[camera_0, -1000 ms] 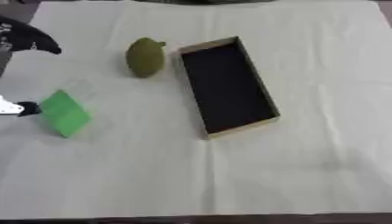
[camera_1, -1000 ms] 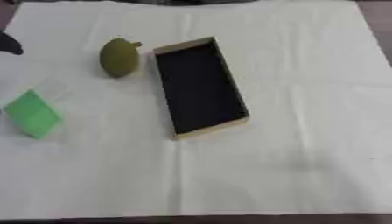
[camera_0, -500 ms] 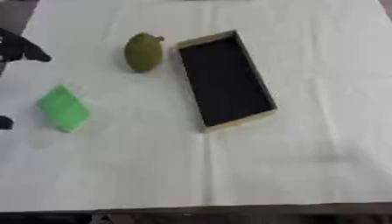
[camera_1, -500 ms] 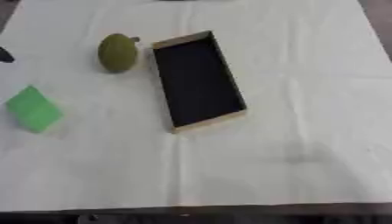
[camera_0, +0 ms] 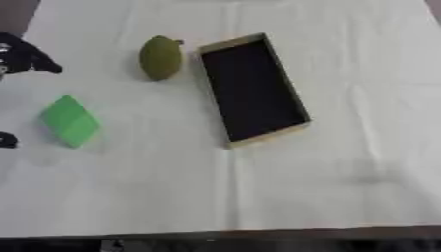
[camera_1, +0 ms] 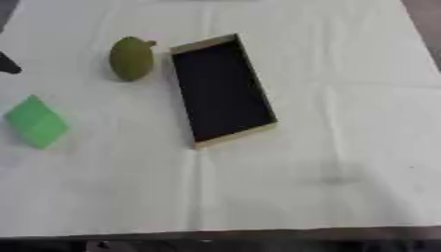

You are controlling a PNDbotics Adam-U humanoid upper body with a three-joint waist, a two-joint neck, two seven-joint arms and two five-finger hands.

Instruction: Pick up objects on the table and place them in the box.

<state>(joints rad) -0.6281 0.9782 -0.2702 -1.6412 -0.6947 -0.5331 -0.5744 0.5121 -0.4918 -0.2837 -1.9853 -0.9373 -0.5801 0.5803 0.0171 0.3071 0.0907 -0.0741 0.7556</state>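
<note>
A green block (camera_0: 71,120) lies on the white cloth at the left. An olive-green, pear-shaped fruit (camera_0: 160,57) sits farther back, just left of the box (camera_0: 268,138). The box is a long shallow tray with a tan rim and a black inside, and nothing shows in it. My left hand (camera_0: 26,55) shows only at the left edge. Dark fingers are above the green block and a dark tip (camera_0: 7,140) is to the left of it, spread wide and apart from the block, holding nothing. My right hand is out of sight.
The white cloth (camera_0: 327,182) covers the table. The table's front edge (camera_0: 258,232) runs along the bottom of the view, with dark floor beyond it.
The whole picture has shifted slightly as the camera tilted, and a little more now shows beyond the table's front edge. My left hand has drawn back to the left, away from the green block.
</note>
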